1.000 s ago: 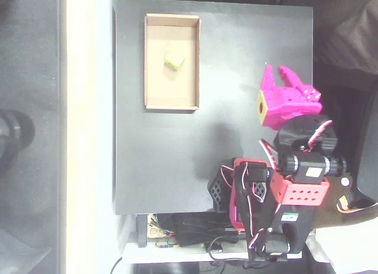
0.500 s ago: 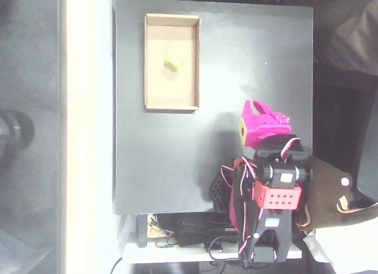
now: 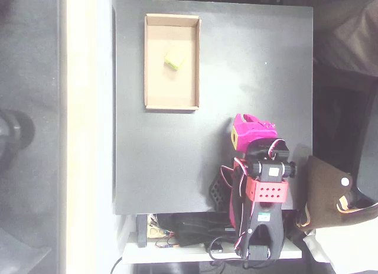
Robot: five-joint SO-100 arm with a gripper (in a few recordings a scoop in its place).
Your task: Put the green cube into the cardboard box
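The green cube (image 3: 174, 61) lies inside the cardboard box (image 3: 152, 79), a little above and right of the tray's middle, and nothing is touching it. The box sits at the top left of the black table (image 3: 159, 156). My magenta gripper (image 3: 247, 118) is folded back close to the arm's base (image 3: 263, 215) at the lower right. That puts it far from the box, below it and to the right. Its fingers look pressed together with nothing between them.
A brown object (image 3: 328, 197) lies off the table's right edge beside the arm. Cables and a black block (image 3: 195, 230) crowd the table's bottom edge. A pale strip (image 3: 82, 132) runs along the left of the table.
The arm has pulled back and swung left, bringing the gripper down from the right edge towards its base. The fingers have drawn together. Cube and box have not moved.
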